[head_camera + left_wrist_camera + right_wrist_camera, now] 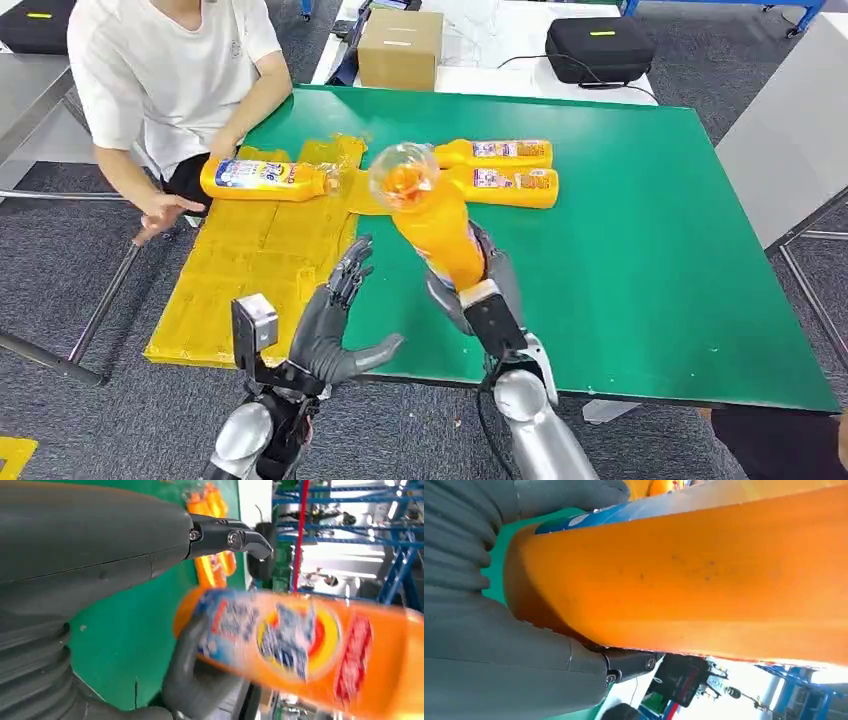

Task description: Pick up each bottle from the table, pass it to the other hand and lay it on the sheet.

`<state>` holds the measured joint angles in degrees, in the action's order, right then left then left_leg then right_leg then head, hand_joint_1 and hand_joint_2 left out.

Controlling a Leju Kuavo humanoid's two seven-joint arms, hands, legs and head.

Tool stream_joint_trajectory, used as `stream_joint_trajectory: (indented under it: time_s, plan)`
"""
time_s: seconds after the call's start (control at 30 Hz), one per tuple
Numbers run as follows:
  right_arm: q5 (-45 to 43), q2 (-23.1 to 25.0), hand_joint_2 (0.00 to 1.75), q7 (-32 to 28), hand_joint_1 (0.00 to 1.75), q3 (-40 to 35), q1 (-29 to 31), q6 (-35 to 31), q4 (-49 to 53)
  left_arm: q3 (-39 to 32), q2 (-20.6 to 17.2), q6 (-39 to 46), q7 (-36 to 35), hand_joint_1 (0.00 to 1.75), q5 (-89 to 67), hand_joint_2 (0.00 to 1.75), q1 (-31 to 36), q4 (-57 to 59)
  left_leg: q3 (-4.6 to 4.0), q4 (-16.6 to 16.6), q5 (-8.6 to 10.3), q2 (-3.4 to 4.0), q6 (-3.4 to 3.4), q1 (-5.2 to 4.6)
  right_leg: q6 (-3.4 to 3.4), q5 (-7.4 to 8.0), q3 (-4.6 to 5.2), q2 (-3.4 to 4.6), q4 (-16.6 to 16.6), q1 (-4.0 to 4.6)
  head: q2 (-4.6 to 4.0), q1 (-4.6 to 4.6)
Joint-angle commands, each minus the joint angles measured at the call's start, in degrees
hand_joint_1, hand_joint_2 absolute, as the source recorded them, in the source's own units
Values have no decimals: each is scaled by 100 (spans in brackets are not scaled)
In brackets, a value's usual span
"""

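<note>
An orange bottle [432, 222] is gripped by the right hand [480, 280] above the counter [640, 220], clear cap end raised. Just beside it, the left hand [335, 325] is held spread, grasping nothing.

One orange bottle [438, 220] is up in the air, clear cap toward the camera. Another bottle [268, 180] lies flat on the yellow sheet [250, 270] at the tabletop's left edge. Two more bottles [505, 172] lie side by side mid-tabletop.

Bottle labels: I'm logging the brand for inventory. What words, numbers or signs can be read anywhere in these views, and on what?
None can be read.
Held bottle in the right hand: label blurred.
Bottle on the sheet: print too small.
Two bottles on the table: labels too small.
Cardboard box: white label, illegible.
</note>
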<state>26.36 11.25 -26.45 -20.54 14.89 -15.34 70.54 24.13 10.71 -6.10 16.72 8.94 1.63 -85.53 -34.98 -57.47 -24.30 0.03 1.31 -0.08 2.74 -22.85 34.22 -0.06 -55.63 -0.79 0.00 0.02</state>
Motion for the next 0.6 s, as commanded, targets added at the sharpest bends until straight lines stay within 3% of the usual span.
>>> stream_joint_trajectory:
  time_s: [0.03,0.3,0.6]
  plan:
    - [20,105,175,-38,175,-341,554,-58,-931,198,-73,52,21,0,45,175,350,189,20,3,-7,6,-9,4,-10,-6,-17,7,1,5,0,0]
    - [482,198,175,79,175,-877,772,-209,-1484,278,-28,106,17,0,162,175,526,216,25,1,-10,9,-9,5,-11,-8,-21,9,0,5,0,-2]
    - [462,271,175,34,175,-945,731,-266,-1533,226,23,264,33,0,174,175,622,283,7,3,-2,-3,-5,4,-6,-3,-6,-3,3,4,0,-2]
